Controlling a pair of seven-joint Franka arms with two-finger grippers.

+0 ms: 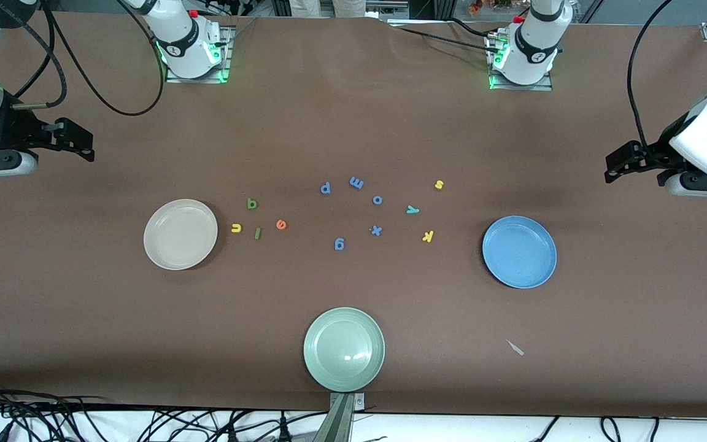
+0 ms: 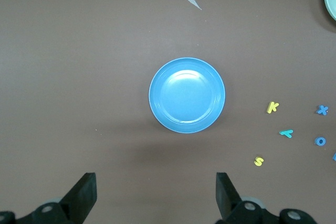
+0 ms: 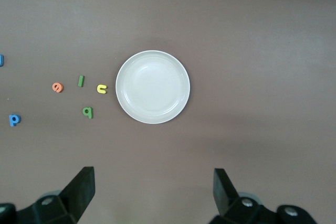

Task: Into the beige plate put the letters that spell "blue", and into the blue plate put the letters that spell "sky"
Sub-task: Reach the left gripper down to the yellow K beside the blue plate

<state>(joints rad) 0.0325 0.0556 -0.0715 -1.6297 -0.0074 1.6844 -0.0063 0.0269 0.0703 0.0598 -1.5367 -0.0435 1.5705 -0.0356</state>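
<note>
Brown bench with 3 plates and scattered letters

Beige plate toward the right arm's end, bare inside; also seen in the right wrist view. Just beside it, toward the middle: yellow u, light green l, orange e, dark green b a little farther from the front camera than the other 3. None touching the plate

Blue plate toward the left arm's end, bare inside; shown in the left wrist view too. Near it, toward the middle: yellow k, teal y, yellow s, the s farthest from the front camera. All apart from the plate

Between the 2 groups: 5 blue letters. Pale green plate nearest the front camera. Small pale scrap near the blue plate

Left end effector up over the bench's left-arm end, fingers spread wide, holding nothing. Right end effector up over the right-arm end, fingers spread wide, holding nothing
</note>
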